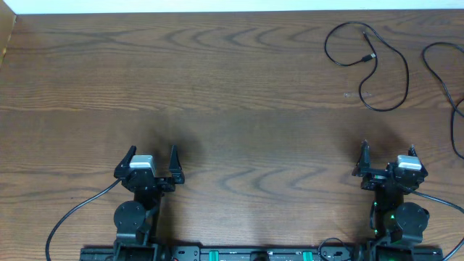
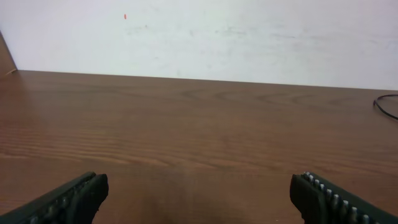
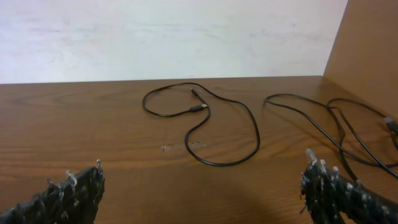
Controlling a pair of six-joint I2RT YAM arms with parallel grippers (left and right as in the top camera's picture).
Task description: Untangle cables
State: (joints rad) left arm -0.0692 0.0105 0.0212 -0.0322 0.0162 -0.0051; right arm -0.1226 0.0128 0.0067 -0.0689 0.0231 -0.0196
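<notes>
Above table (image 1: pixel 232 109): left gripper (image 1: pixel 152 150), right gripper (image 1: pixel 388 146) spread wide, gripping nothing.

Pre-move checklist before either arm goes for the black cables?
1. Left gripper open and empty: ok.
2. Right gripper open and empty: ok.
3. Looped thin black cable lies apart from the second thin black cable on its right: ok.
4. Second cable wholly in view: not ok, it runs off the overhead view's right edge.
5. Knots in the second cable: cannot tell.
6. Brown wooden table bare between right gripper and looped cable: ok.
</notes>
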